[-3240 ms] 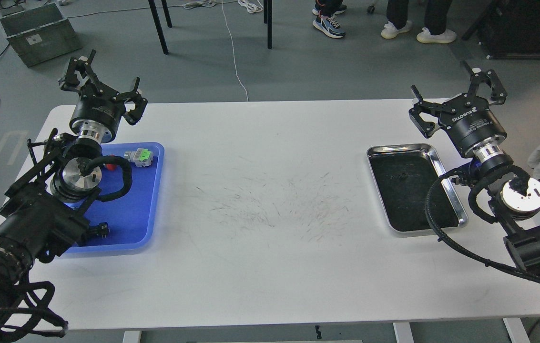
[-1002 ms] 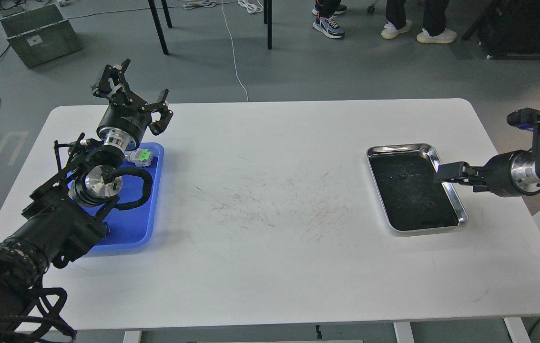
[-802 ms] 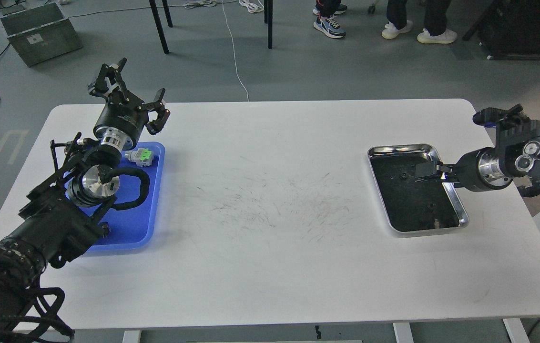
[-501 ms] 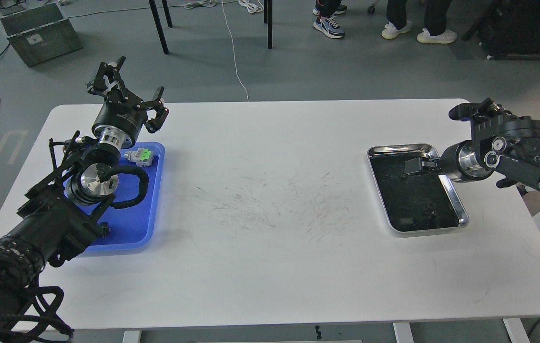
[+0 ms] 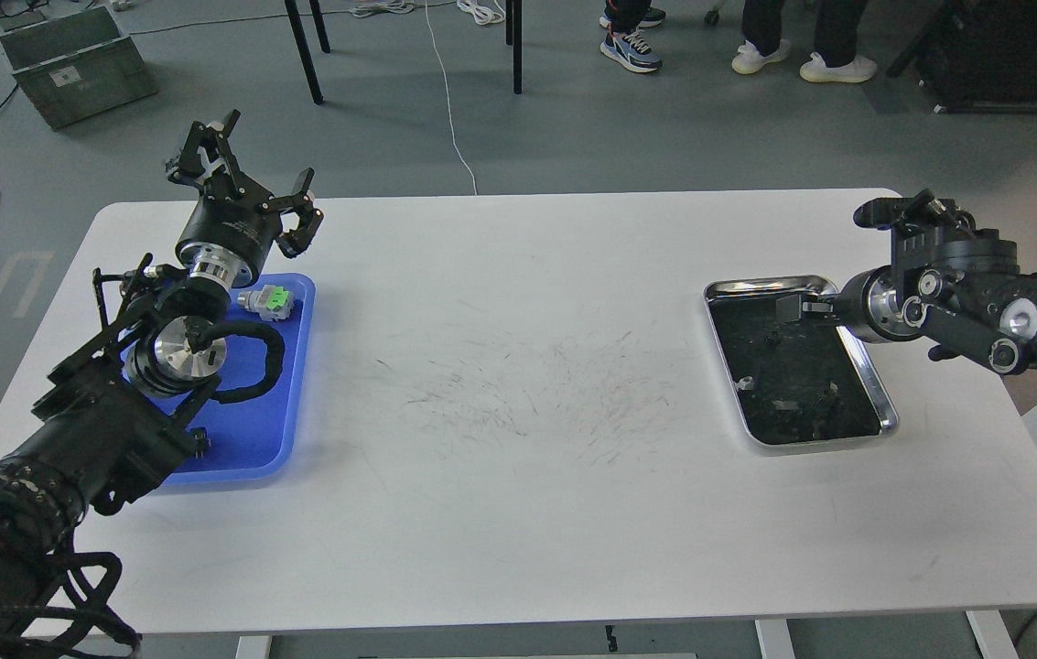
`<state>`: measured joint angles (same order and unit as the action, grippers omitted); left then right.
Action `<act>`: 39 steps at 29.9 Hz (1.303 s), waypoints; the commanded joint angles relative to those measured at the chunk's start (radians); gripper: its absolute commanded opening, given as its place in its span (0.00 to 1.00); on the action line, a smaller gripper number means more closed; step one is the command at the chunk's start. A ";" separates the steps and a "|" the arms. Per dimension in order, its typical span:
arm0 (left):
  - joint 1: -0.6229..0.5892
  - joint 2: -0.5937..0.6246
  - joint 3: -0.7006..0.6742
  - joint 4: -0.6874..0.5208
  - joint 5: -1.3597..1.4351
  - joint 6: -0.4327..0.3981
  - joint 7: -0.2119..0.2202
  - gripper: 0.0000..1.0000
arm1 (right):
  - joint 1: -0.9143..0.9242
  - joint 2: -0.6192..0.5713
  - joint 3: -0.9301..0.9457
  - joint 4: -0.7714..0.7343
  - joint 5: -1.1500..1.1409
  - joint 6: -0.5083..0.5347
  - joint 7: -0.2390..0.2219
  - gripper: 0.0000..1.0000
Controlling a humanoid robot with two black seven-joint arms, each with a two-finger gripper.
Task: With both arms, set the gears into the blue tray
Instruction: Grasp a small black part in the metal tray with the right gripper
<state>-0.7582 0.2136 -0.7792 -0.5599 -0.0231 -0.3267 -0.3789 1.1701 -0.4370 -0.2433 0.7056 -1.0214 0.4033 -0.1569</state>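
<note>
- Head view: a white table [image 5: 518, 513], scuffed with dark marks at its middle, stands on a grey floor [image 5: 573, 137].
- The blue tray [image 5: 271, 430] lies at the table's left; a grey part with green top [image 5: 269, 301] sits in its far corner.
- The left gripper [image 5: 243, 188] is raised beyond the tray, fingers spread apart.
- The steel tray [image 5: 875, 394] lies at the right, tiny dark gears [image 5: 772, 340] inside.
- The right gripper [image 5: 793, 308] reaches over its far end; its jaw state cannot be told.
- Shoes [image 5: 632, 50] and table legs [image 5: 303, 50] show behind.
</note>
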 commanded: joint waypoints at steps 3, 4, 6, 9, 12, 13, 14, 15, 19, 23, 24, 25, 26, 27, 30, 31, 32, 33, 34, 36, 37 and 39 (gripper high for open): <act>0.013 0.001 0.000 0.000 -0.001 -0.003 0.000 0.98 | -0.007 0.038 0.001 -0.005 0.000 -0.018 0.000 0.92; 0.014 0.001 0.000 0.000 0.000 -0.003 0.000 0.98 | -0.010 0.040 0.001 -0.005 0.000 -0.020 0.000 0.92; 0.014 0.003 0.000 0.001 -0.001 -0.005 0.000 0.98 | -0.015 0.040 0.001 -0.008 0.000 -0.021 0.000 0.92; 0.014 0.003 0.000 0.001 0.000 -0.005 0.000 0.98 | -0.021 0.046 -0.002 -0.008 -0.002 -0.021 0.000 0.89; 0.014 0.003 0.000 0.001 -0.001 -0.005 0.000 0.98 | -0.035 0.046 -0.002 -0.009 -0.002 -0.023 0.000 0.85; 0.014 0.003 0.000 0.001 0.000 -0.005 0.000 0.98 | -0.036 0.046 -0.002 -0.014 -0.002 -0.023 0.000 0.82; 0.014 0.003 0.000 0.001 -0.001 -0.005 0.000 0.98 | -0.038 0.046 -0.002 -0.018 -0.002 -0.023 0.000 0.82; 0.014 0.003 -0.002 0.001 -0.001 -0.005 0.000 0.98 | -0.041 0.046 -0.002 -0.020 -0.002 -0.023 0.000 0.81; 0.014 0.003 0.000 0.001 -0.001 -0.005 0.000 0.98 | -0.041 0.076 -0.002 -0.029 -0.002 -0.024 0.000 0.77; 0.016 0.003 0.000 0.003 -0.001 -0.003 0.000 0.98 | -0.044 0.084 -0.002 -0.049 -0.002 -0.026 0.000 0.74; 0.014 0.003 0.000 0.003 0.000 -0.002 0.000 0.98 | -0.046 0.084 -0.002 -0.049 -0.002 -0.026 0.000 0.74; 0.014 0.003 0.000 0.003 0.000 -0.003 0.000 0.98 | -0.050 0.086 -0.002 -0.049 -0.002 -0.026 0.002 0.73; 0.016 0.003 0.000 0.003 0.000 -0.003 0.000 0.98 | -0.052 0.086 -0.002 -0.049 -0.002 -0.026 0.000 0.71; 0.016 0.003 0.000 0.003 -0.001 -0.003 0.000 0.98 | -0.053 0.086 -0.002 -0.049 -0.002 -0.026 0.000 0.70; 0.016 0.004 0.000 0.006 0.000 -0.005 0.000 0.98 | -0.058 0.086 -0.002 -0.048 -0.002 -0.026 0.000 0.63; 0.016 0.004 0.000 0.008 0.000 -0.005 0.000 0.98 | -0.058 0.086 -0.004 -0.048 -0.002 -0.024 0.000 0.60; 0.016 0.004 0.000 0.008 0.000 -0.005 0.000 0.98 | -0.059 0.086 -0.004 -0.049 -0.003 -0.026 0.000 0.58; 0.016 0.004 0.000 0.008 0.000 -0.005 0.000 0.98 | -0.061 0.086 -0.004 -0.051 -0.003 -0.027 0.000 0.56; 0.016 0.004 0.000 0.009 0.000 -0.005 0.000 0.98 | -0.063 0.086 -0.004 -0.054 -0.003 -0.034 0.000 0.51; 0.017 0.004 0.000 0.009 0.000 -0.005 0.000 0.98 | -0.061 0.086 -0.024 -0.058 -0.003 -0.043 0.000 0.48; 0.019 0.004 0.000 0.009 0.000 -0.005 0.000 0.98 | -0.058 0.086 -0.037 -0.060 -0.003 -0.047 0.000 0.46; 0.019 0.004 0.000 0.009 0.000 -0.005 0.000 0.98 | -0.055 0.086 -0.050 -0.060 -0.003 -0.057 0.000 0.43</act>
<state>-0.7404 0.2178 -0.7792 -0.5509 -0.0229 -0.3318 -0.3789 1.1100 -0.3511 -0.2721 0.6486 -1.0243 0.3584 -0.1560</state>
